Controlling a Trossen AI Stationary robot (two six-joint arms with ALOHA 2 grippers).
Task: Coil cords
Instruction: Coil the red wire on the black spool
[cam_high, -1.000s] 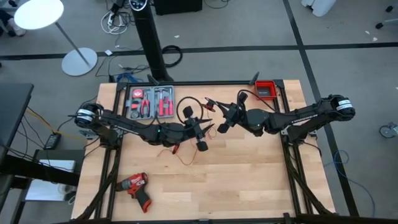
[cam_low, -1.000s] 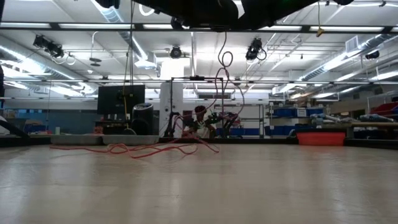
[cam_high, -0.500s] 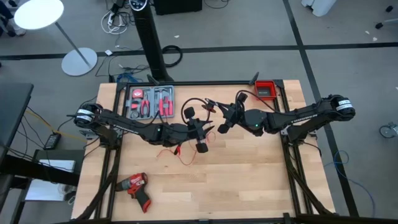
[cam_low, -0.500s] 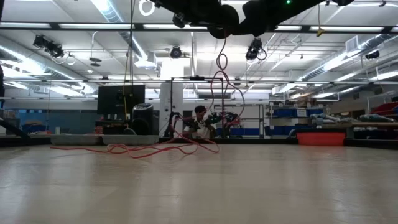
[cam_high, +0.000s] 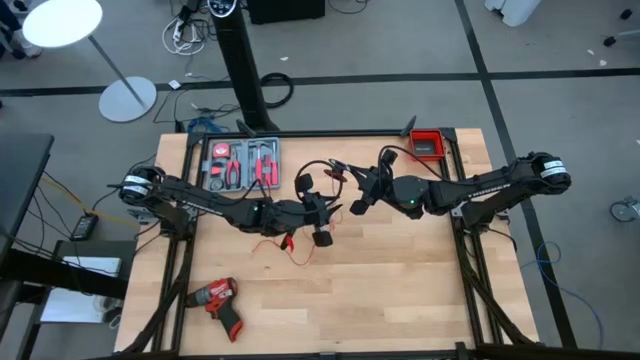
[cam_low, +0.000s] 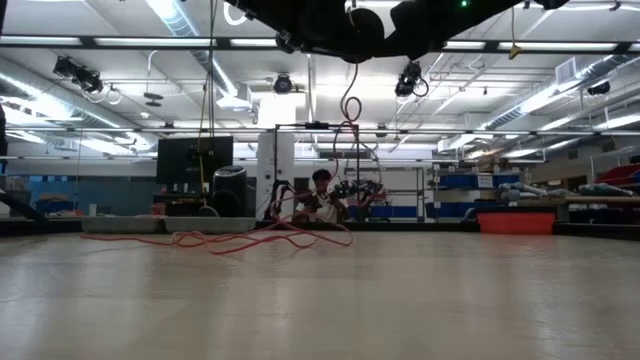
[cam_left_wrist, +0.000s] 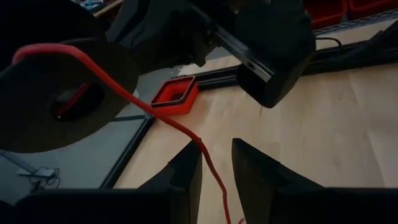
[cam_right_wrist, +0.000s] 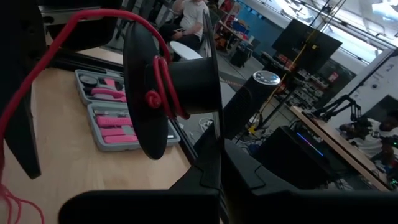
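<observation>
Red wire (cam_left_wrist: 186, 134) is running between the fingers of the left gripper (cam_left_wrist: 214, 163), which are standing slightly spread and guiding the strand rather than clamping it. From there it is climbing to a black spool (cam_right_wrist: 171, 87), where a few turns are already sitting on the hub beside a small knot. The right gripper (cam_high: 352, 203) is holding that spool by its flange, with its fingers pressed together on the edge. Both grippers are working just beside each other over the middle of the wooden table (cam_high: 400, 290). In the low view the slack of the wire (cam_low: 215, 240) is lying loose on the tabletop and rising in a loop toward the arms overhead. The thicker black cable can be made out in the high view.

In my judgement the winding is in its early stage. Doing it well is calling for light, even tension through the left fingers, so each turn is laying flat against the hub. The spool needs to be kept square to the incoming strand. Tangling slack on the table is the main risk. A tool case (cam_high: 240, 165) and a drill (cam_high: 218, 300) are lying well apart from the work.
</observation>
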